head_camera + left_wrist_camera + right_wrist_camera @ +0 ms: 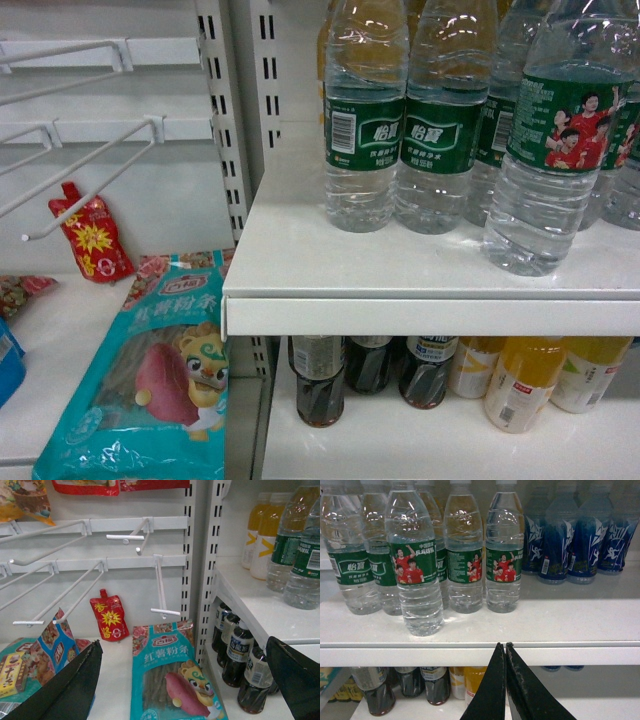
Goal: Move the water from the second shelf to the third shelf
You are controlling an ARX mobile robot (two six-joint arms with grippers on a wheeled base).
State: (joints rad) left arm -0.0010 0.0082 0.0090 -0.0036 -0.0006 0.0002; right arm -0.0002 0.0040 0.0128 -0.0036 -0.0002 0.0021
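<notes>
Several water bottles with green labels stand on the upper white shelf (555, 622). One water bottle (415, 570) stands forward of the row, close to the shelf's front edge; it is also at the right of the head view (555, 150). My right gripper (505, 646) is shut with nothing in it. Its tips sit level with the shelf's front lip, to the right of and lower than that bottle. My left gripper (185, 680) is open and empty over the left bay, its fingers (75, 680) wide apart. Neither gripper shows in the head view.
Dark cola bottles (320, 385) and orange juice bottles (525, 380) fill the shelf below. Blue drink bottles (580, 540) stand right of the water. In the left bay lie a teal noodle bag (170, 680) and a red pouch (110, 617), under white wire hooks (160, 587).
</notes>
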